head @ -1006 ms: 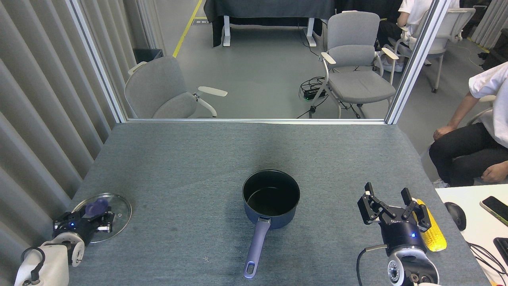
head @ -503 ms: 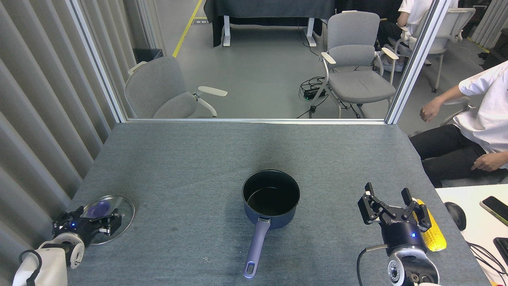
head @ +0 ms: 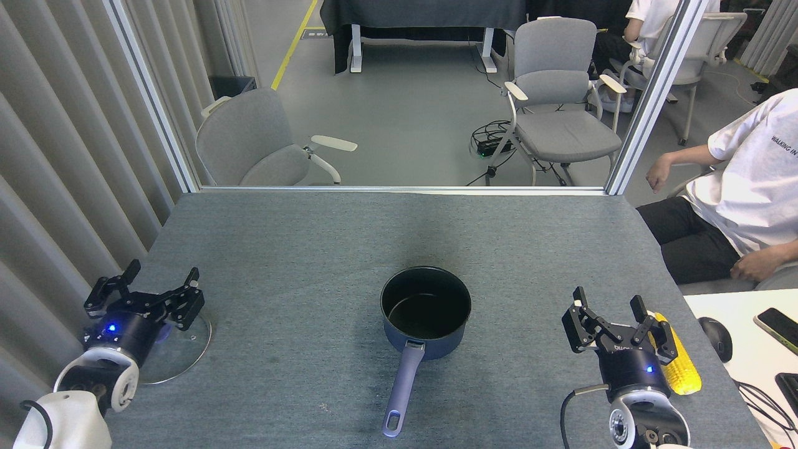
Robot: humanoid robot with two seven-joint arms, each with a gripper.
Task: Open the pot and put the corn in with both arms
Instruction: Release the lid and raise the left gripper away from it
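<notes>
The dark blue pot (head: 426, 312) stands uncovered in the middle of the grey table, its black inside bare and its lavender handle (head: 402, 390) pointing toward me. Its glass lid (head: 181, 352) lies flat at the near left, partly hidden behind my left gripper (head: 159, 288), which hangs open above it and holds nothing. The yellow corn (head: 676, 365) lies at the near right, close to the table's right edge. My right gripper (head: 608, 308) stands open just left of the corn, its arm covering part of the cob.
A seated person in a white shirt (head: 742, 193) is close to the table's right side. A white side table with a mouse (head: 714, 337) and a phone (head: 776, 327) adjoins the near right corner. A slatted wall (head: 56, 187) runs along the left.
My left gripper let go of the lid's knob, opened and rose above the lid, which now lies flat. The person at the right leaned in. My right arm stayed still.
</notes>
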